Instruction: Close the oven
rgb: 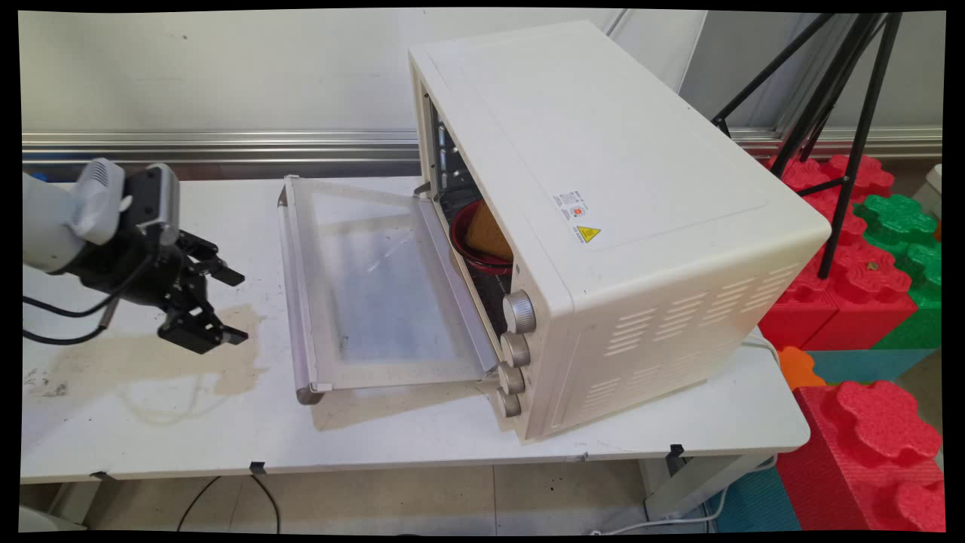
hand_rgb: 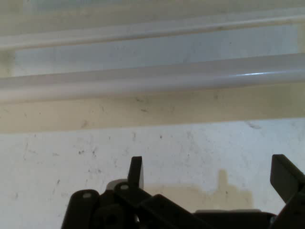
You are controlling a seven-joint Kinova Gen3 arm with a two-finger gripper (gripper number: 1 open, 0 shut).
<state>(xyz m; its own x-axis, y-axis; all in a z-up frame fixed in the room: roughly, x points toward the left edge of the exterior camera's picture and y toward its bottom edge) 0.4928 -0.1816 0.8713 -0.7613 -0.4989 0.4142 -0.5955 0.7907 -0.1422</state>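
Gripper, main view: gripper [rgb: 226, 305] spread wide and empty, held low over the table [rgb: 151, 422], pointing toward the oven [rgb: 603, 226].
Door handle, main view: handle [rgb: 292, 302] of the lowered door [rgb: 377, 286] lies just ahead of the fingertips, long axis crosswise to them.
Hand view: fingers [hand_rgb: 135, 171] apart; handle [hand_rgb: 152, 78] runs across ahead, near.

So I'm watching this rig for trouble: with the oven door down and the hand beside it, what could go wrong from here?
1. The gripper, fingers open, hovers just left of the door handle; a sideways move could knock the open door.
2. The red bowl sits inside the oven behind the lowered door, so reaching in risks catching the door or frame.
3. Black cables hang under the arm and might snag.
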